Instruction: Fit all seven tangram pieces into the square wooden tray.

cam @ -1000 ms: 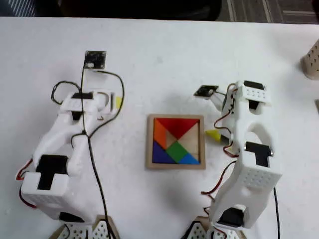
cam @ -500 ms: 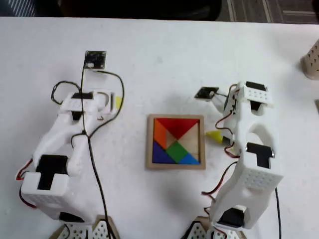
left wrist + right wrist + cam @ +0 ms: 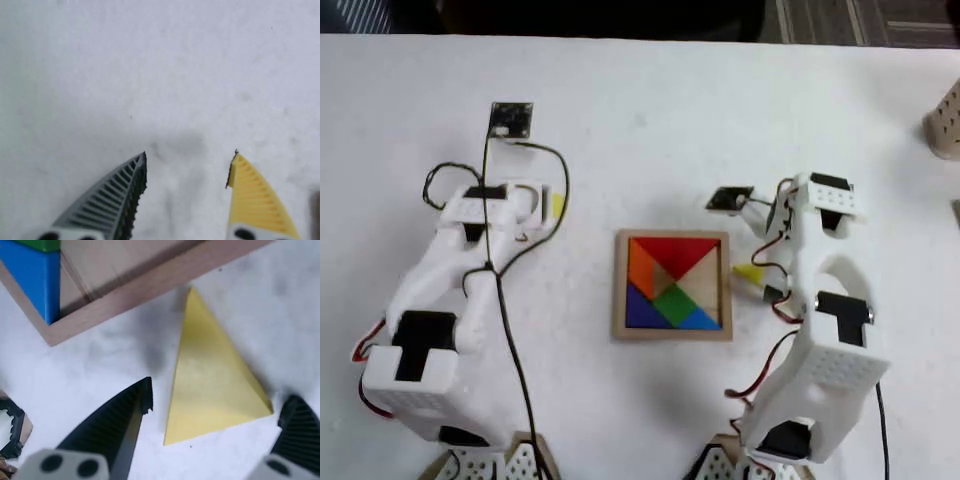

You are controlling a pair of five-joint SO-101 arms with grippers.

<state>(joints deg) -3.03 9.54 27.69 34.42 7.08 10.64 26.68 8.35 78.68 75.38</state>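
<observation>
The square wooden tray point(image 3: 672, 336) lies mid-table and holds red point(image 3: 672, 252), orange, green and two blue pieces, with bare wood along its right side. A yellow triangle point(image 3: 747, 271) lies flat on the table just right of the tray. My right gripper point(image 3: 762, 278) stands open over it. In the right wrist view the yellow triangle point(image 3: 212, 385) sits between the black fingers of my right gripper point(image 3: 220, 392), beside the tray's corner point(image 3: 125, 295) and a blue piece point(image 3: 35, 270). My left gripper point(image 3: 190, 157) is open above bare table, far left of the tray point(image 3: 553, 206).
A black cable point(image 3: 505, 300) runs down the left side from a small black board point(image 3: 510, 118). A beige perforated object point(image 3: 946, 120) stands at the right edge. The far half of the white table is open room.
The right arm has shifted slightly toward the table's front, closer over the yellow triangle. The left arm and the tray have not moved.
</observation>
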